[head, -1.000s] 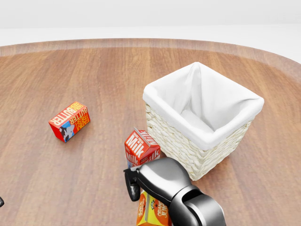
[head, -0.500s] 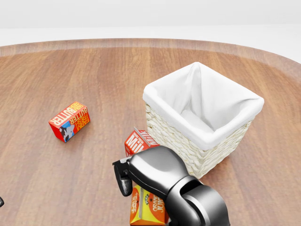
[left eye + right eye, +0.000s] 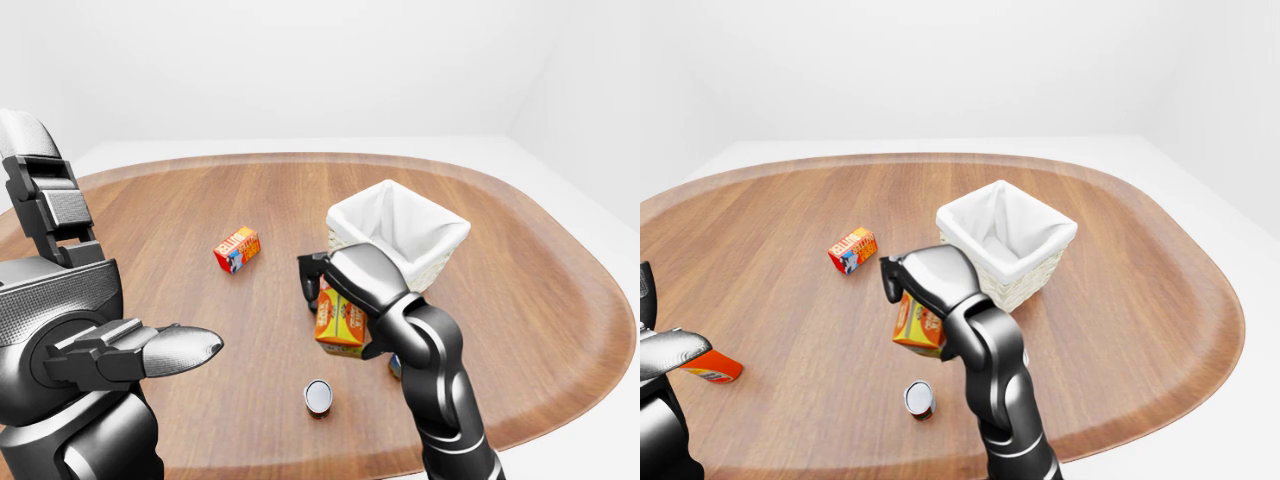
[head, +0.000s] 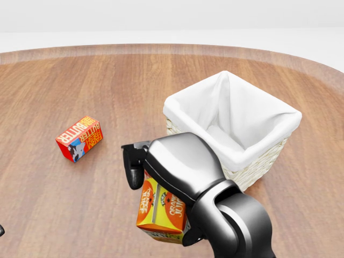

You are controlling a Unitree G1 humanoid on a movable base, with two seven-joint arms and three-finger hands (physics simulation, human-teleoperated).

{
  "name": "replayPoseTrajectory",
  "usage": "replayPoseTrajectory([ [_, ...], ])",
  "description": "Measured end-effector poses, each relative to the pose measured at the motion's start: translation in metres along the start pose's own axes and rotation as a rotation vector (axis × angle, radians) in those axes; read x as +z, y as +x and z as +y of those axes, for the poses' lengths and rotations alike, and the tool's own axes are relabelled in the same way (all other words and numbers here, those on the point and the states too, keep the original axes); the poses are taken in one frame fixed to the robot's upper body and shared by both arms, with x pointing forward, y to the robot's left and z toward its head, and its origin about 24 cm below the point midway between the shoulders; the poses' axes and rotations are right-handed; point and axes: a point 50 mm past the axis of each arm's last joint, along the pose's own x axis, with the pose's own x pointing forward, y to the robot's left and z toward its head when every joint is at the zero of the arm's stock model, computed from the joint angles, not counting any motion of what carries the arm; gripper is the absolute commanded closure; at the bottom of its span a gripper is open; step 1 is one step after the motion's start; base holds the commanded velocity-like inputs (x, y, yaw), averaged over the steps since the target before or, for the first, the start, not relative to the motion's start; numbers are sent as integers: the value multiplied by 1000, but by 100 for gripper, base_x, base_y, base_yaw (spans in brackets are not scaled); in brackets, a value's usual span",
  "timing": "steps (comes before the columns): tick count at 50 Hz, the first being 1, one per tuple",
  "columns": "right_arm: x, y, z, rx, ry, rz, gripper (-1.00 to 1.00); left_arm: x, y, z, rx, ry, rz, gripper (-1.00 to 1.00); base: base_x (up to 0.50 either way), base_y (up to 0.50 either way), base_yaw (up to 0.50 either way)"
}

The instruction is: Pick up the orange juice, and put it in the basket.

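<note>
The orange juice carton [image 4: 160, 210] hangs tilted above the wooden table, left of and below the basket in the head view. My right hand [image 4: 157, 198] is shut on it, one dark finger down its left side and the palm over its top. The wicker basket [image 4: 259, 165] with a white cloth liner stands to the upper right, holding nothing that I can see. My left hand [image 3: 165, 348] hovers open at the left of the left-eye view, far from the carton. The milk carton is hidden behind my right hand.
A red and orange butter box [image 4: 79, 138] lies left of the basket. A small can [image 3: 318, 396] stands below the held carton. An orange-red box [image 3: 712, 367] lies at the far left beside my left hand. The oval table's edge [image 3: 1200, 380] curves round on the right.
My right hand has risen with the orange juice carton, lifting it off the table and a little to the left. It now covers the milk carton. The camera has not moved.
</note>
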Motion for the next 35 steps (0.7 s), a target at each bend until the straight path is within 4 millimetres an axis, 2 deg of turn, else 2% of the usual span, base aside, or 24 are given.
replayPoseTrajectory([
  [16,18,-1,-30,-136,12,-53,100,0,0,0,0,0,0,-100,0,0,0],
  [35,50,-2,-78,-333,-8,-206,100,0,0,0,0,0,0,-100,0,0,0],
])
